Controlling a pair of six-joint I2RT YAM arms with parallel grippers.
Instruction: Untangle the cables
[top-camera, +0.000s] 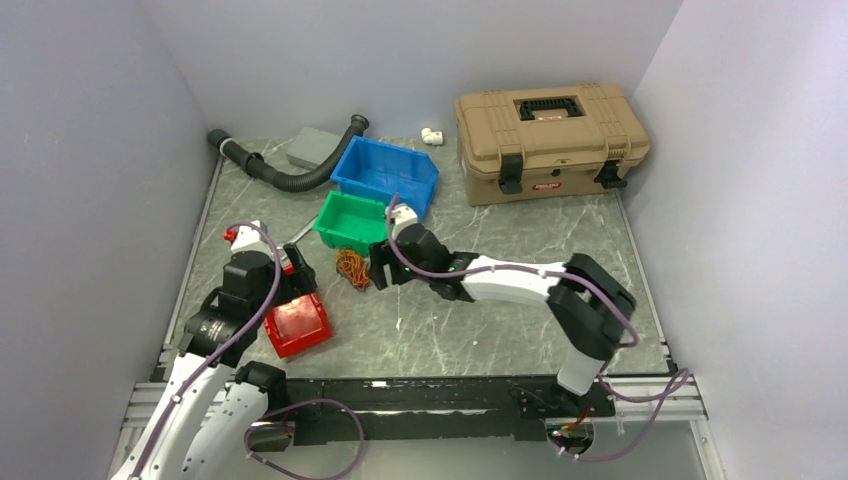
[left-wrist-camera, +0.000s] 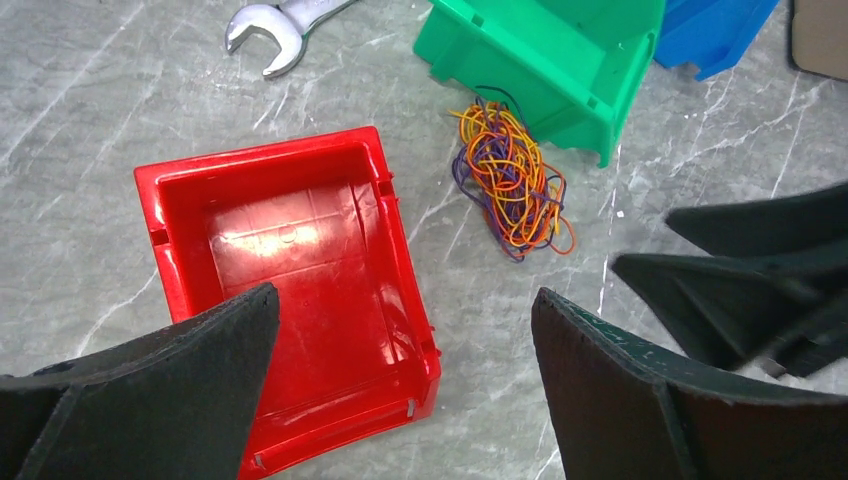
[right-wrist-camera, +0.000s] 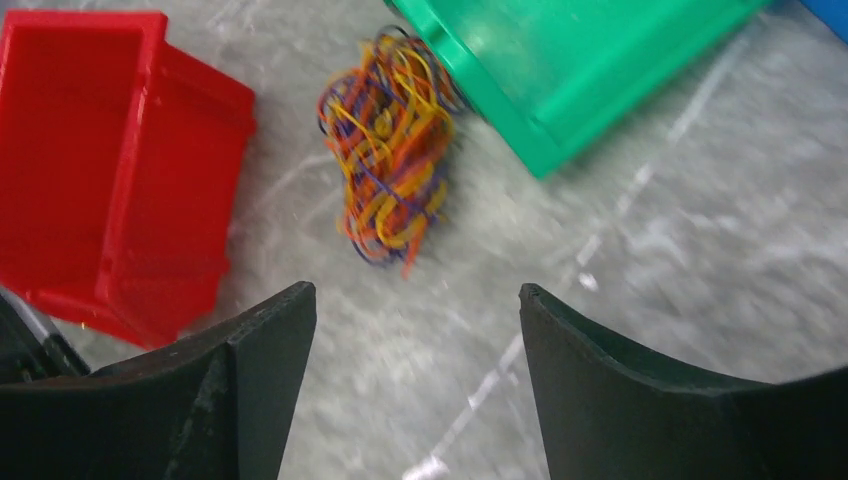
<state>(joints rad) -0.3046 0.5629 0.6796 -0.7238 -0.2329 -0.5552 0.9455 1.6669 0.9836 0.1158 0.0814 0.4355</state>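
- Right wrist view: the right claw (right-wrist-camera: 415, 295) has its jaws apart with nothing between them, over bare grey tabletop (right-wrist-camera: 700, 250). The cables (right-wrist-camera: 390, 150) lie ahead of it and a little to its left. They form one tangled bunch of orange, yellow, red and dark purple wire. The picture is smeared, so I think the bunch touches the corner of the green bin (right-wrist-camera: 560, 70) but cannot be sure. A red bin (right-wrist-camera: 120, 150) sits farther to the claw's left, apart from the bunch.
- Left wrist view: the left claw (left-wrist-camera: 405, 300) is spread wide and grips nothing. One finger hangs over the red bin, the other over the tabletop beside it. The cables lie ahead and slightly right of this claw, up against the green bin's near corner. The right claw's dark fingers come in from the right, near the bunch but not touching it. A wrench (left-wrist-camera: 275, 35) lies ahead to the left, and a blue bin (left-wrist-camera: 715, 35) is beyond the green one.
- Top view: the bunch lies between the two claws, closer to the right one. Well beyond both are a tan case (top-camera: 550, 140), a black hose (top-camera: 290, 178) and a grey box (top-camera: 312, 147).
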